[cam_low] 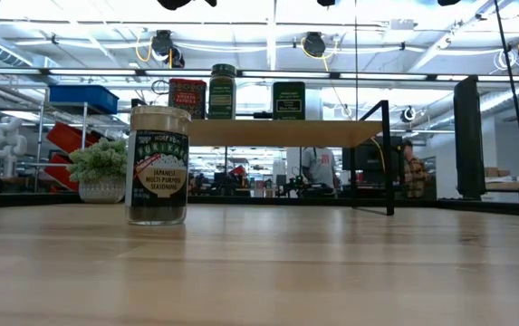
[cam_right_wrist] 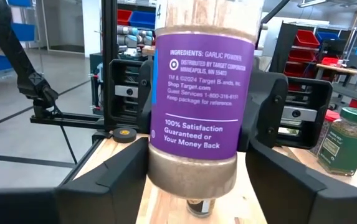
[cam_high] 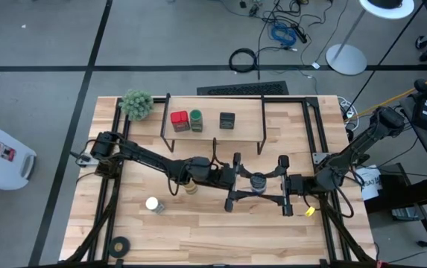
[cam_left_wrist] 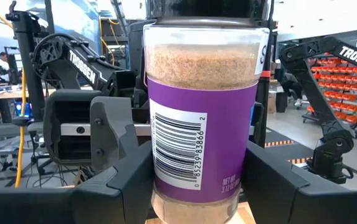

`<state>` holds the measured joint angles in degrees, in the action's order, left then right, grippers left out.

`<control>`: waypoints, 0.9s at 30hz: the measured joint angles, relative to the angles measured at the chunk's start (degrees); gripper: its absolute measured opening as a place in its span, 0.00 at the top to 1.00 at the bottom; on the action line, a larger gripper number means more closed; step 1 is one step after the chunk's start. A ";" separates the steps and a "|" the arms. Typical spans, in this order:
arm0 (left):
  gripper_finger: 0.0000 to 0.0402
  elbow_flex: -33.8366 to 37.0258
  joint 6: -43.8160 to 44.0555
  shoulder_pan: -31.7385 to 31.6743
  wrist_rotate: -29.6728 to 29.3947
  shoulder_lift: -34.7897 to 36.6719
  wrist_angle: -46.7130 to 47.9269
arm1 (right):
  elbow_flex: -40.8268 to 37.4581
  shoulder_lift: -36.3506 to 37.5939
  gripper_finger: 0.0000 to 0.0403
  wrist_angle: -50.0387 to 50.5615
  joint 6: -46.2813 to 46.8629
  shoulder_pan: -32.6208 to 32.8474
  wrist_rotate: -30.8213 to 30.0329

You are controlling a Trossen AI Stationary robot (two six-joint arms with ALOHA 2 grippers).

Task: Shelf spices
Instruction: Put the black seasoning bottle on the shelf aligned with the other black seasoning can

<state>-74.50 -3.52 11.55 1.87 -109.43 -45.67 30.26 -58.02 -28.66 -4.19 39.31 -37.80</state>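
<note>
A clear plastic jar (cam_left_wrist: 198, 118) of tan powder, wrapped in a glossy purple label, hangs above the middle of the pale wooden table (cam_high: 220, 231), held between both arms. The left gripper (cam_high: 234, 177) has its dark fingers clamped on the jar's sides. The right gripper (cam_high: 282, 184) faces it from the other side, fingers set around the same jar; whether they press on it cannot be told. Behind, the shelf (cam_high: 213, 128), a light board on thin black legs, carries a red tin (cam_high: 179, 121), a green-lidded jar (cam_high: 196, 120) and a dark square tin (cam_high: 227, 120). A white-lidded jar (cam_high: 153, 204) stands on the table.
</note>
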 joint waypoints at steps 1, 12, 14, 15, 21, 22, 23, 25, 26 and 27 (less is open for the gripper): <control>0.47 0.00 -0.01 0.00 -0.01 0.00 -0.02 | 0.00 0.00 0.41 0.02 0.07 -0.02 -0.02; 0.47 0.00 -0.05 -0.02 -0.27 0.00 -0.15 | 0.00 0.02 0.47 0.11 -0.02 -0.02 0.04; 0.47 0.01 -0.03 -0.02 -0.42 0.00 -0.15 | 0.00 0.02 0.47 0.12 -0.16 -0.02 0.07; 0.47 0.02 -0.01 0.00 -0.42 0.00 -0.15 | 0.00 0.02 0.47 0.12 -0.18 -0.02 0.07; 0.40 0.02 0.42 -0.02 -0.39 0.00 -0.21 | 0.00 0.02 0.47 0.36 -0.89 -0.02 0.23; 0.37 0.02 0.82 0.00 -0.37 0.00 -0.28 | -0.02 0.02 0.47 0.51 -1.24 -0.02 0.30; 0.35 0.02 0.86 0.00 -0.35 0.00 -0.26 | -0.02 0.00 0.47 0.56 -1.40 -0.02 0.41; 0.30 0.01 0.82 0.00 -0.35 0.00 -0.28 | -0.04 0.00 0.47 0.57 -1.44 0.00 0.55; 0.28 0.01 0.79 0.00 -0.35 0.00 -0.28 | -0.06 0.00 0.47 0.57 -1.43 0.00 0.53; 0.26 0.02 0.66 0.01 -0.36 0.00 -0.29 | -0.07 0.00 0.47 0.57 -1.39 0.00 0.49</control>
<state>-74.48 -2.86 11.56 1.51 -109.43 -45.96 30.20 -58.02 -28.10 -5.58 39.31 -37.31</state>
